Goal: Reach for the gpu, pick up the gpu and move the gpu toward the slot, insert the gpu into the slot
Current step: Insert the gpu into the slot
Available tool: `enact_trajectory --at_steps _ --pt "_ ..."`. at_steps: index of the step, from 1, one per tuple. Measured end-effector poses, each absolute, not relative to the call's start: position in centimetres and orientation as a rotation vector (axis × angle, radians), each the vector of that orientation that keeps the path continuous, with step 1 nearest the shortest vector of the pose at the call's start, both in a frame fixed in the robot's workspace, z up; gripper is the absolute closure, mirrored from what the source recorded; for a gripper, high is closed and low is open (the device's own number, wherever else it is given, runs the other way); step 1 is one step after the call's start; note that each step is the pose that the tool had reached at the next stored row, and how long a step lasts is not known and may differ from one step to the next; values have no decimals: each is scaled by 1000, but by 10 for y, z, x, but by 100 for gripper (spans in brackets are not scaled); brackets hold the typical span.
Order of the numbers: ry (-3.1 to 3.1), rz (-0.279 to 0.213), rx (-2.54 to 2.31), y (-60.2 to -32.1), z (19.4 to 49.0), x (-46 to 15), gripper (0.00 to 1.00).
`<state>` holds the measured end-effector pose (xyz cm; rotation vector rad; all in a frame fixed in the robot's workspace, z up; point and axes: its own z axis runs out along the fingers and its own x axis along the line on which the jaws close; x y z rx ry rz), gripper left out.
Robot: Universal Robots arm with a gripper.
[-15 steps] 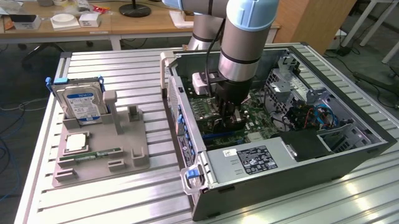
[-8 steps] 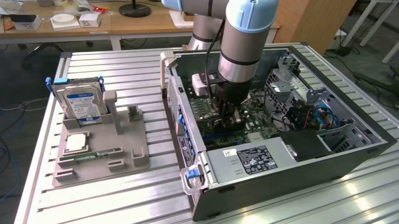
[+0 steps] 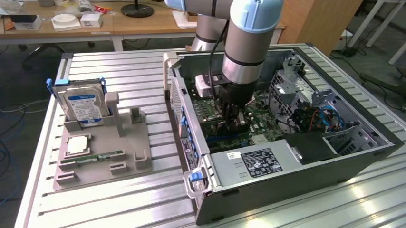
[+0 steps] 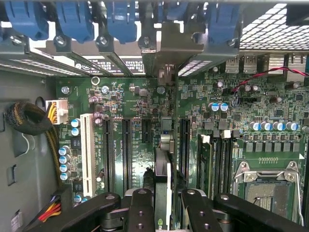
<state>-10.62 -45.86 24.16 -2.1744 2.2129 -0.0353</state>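
Gripper [image 4: 161, 203], black two-finger, closed partway on the gpu [image 4: 162, 164], a thin green circuit card seen edge-on between the fingers, silver end bracket [image 4: 166, 46] toward the rear slot openings. Card upright, down inside the open black and grey computer case [image 3: 355, 156], over the green motherboard [image 4: 135, 159] among the long black expansion slots [image 4: 126, 150]. Seated or just above its slot: cannot tell.

Handling, judged: light, stiff across its length, thin board fragile under twist or side load; components and edge contacts not for touching. Best hold on the top edge near the middle, flat faces pinched, as appears now.

Room, near to far: slots close on either side of the card, white slot [image 4: 88, 154] beyond them, memory slots and silver processor socket [image 4: 268, 186] on the other side. Blue retention clips [image 4: 72, 19] and the rear bracket frame crowd the far end. In the exterior view, case walls and the grey power supply box [image 3: 257, 164] hem the arm in; open room straight up only. Grey fixture tray [image 3: 101, 156] with blue-labelled silver hard drive [image 3: 81, 102] well apart on the aluminium table [image 3: 127, 204].
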Motion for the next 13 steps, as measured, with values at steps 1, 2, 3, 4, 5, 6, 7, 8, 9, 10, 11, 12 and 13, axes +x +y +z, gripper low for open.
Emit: enact_trajectory --at_steps 1,2,3,4,5,6,7,8,9,10,11,12,13 --pt "2213 -35 -2174 -459 242 -106 73" --pt "2213 -35 -2174 -459 243 -106 73" --pt "2213 -35 -2174 -459 243 -106 73" --pt "2213 -35 -2174 -459 243 -106 73" --pt "2213 -35 -2174 -459 243 -106 73" --pt "2213 -35 -2174 -459 243 -106 73" --pt "2213 -35 -2174 -459 243 -106 73" --pt "2213 -35 -2175 -459 242 -106 73" --pt "2213 -35 -2175 -459 241 -106 73" --pt "2212 -35 -2174 -459 240 -106 73" --pt "2212 -35 -2174 -459 239 -106 73" --pt "2213 -35 -2174 -459 238 -106 73" --pt "2213 -35 -2174 -459 238 -106 73"
